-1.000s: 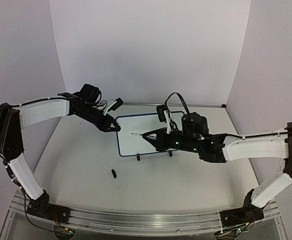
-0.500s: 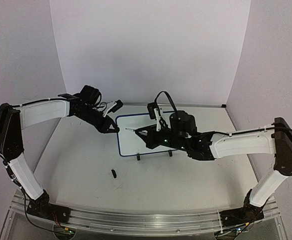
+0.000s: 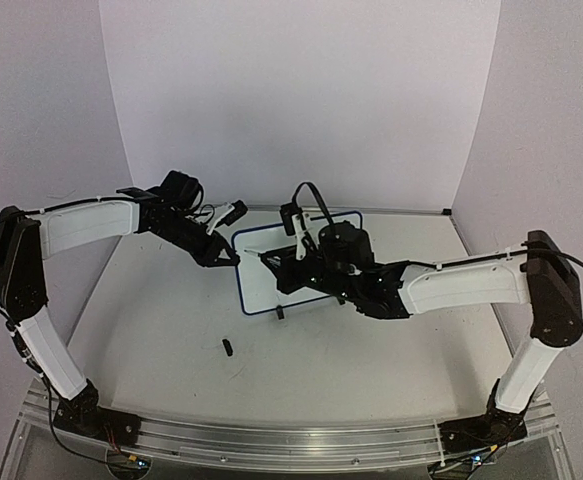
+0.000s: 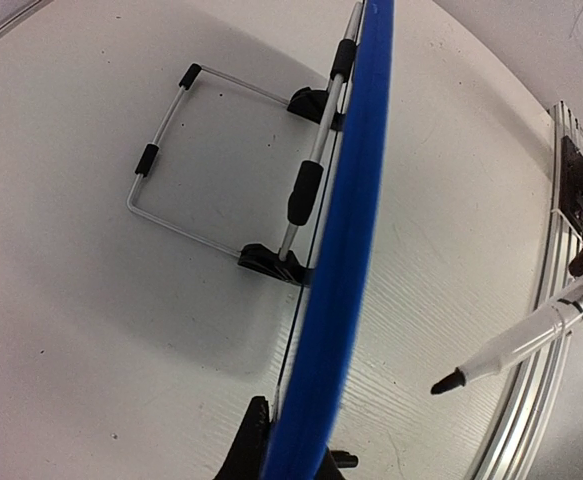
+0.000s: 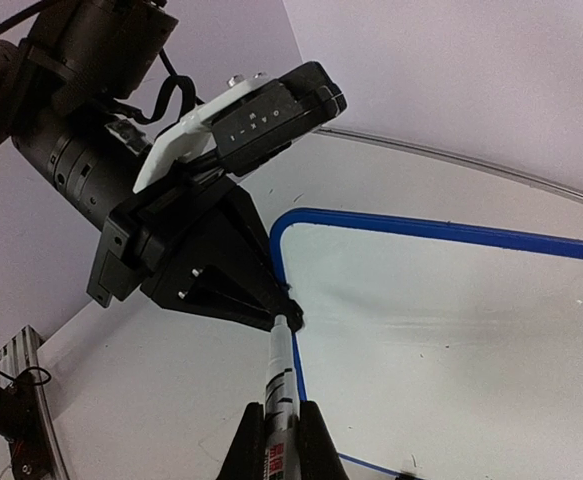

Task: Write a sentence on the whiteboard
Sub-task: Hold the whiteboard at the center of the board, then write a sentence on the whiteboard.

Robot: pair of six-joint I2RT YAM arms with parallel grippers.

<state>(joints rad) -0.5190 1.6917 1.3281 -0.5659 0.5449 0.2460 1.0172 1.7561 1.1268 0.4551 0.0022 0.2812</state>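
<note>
The whiteboard (image 3: 316, 262), white with a blue rim, stands on the table on its wire stand (image 4: 216, 165). Its face is blank in the right wrist view (image 5: 451, 320); no sentence shows. My left gripper (image 3: 234, 256) is shut on the board's left rim, seen edge-on in the left wrist view (image 4: 346, 250), with my left gripper (image 4: 291, 462) astride it. My right gripper (image 3: 286, 268) is shut on a black-tipped marker (image 5: 283, 385), uncapped. The marker (image 4: 531, 335) points at the board's left edge, its tip a little off the face, close to my left gripper's fingers (image 5: 221, 280).
A small black marker cap (image 3: 227, 347) lies on the table in front of the board. The board's black clip feet (image 4: 271, 262) rest on the tabletop. White walls close in the back and both sides.
My right arm has moved left across the board with the marker, from the middle to the left edge. My left gripper has kept its hold on the rim.
</note>
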